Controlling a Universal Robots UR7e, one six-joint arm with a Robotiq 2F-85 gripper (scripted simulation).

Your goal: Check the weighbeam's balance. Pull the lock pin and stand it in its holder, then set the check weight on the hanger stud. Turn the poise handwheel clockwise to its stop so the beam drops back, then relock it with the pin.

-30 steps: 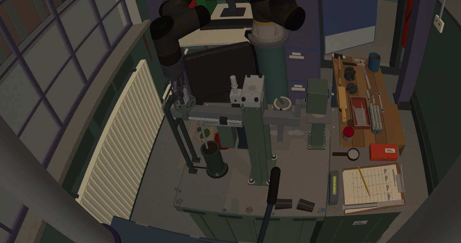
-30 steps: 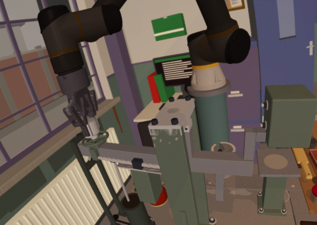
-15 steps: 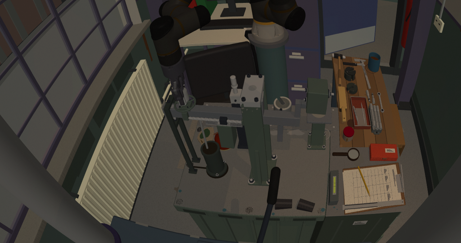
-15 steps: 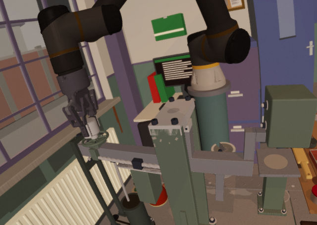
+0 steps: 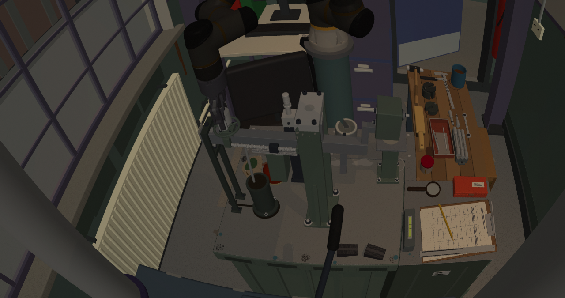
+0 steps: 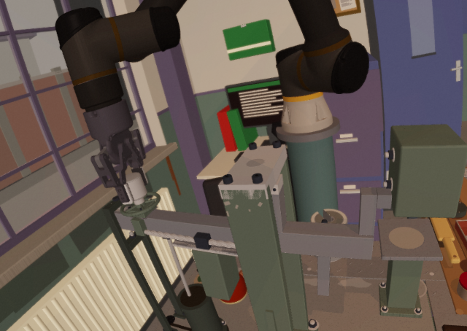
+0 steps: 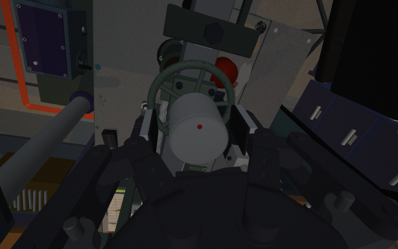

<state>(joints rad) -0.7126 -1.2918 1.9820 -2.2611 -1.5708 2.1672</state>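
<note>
The green poise handwheel (image 7: 191, 93) is partly hidden behind its pale grey hub knob (image 7: 198, 128) at the left end of the grey beam (image 5: 268, 136). The knob carries a red dot. The black poise block (image 6: 202, 240) sits on the screw in front of the beam. The lock pin (image 5: 287, 102) stands upright in its holder beside the green column (image 5: 314, 154). The slotted check weight (image 5: 346, 127) sits on the hanger stud to the right of the column. My gripper (image 7: 195, 127) straddles the hub knob from above. It is open and holds nothing.
A black chair back (image 5: 268, 87) and the arm's teal pedestal (image 5: 334, 87) stand behind the beam. A dark pot (image 5: 260, 195) stands below the handwheel. A radiator (image 5: 150, 174) runs along the left. A tool board (image 5: 446, 126) and clipboard (image 5: 456, 227) lie to the right.
</note>
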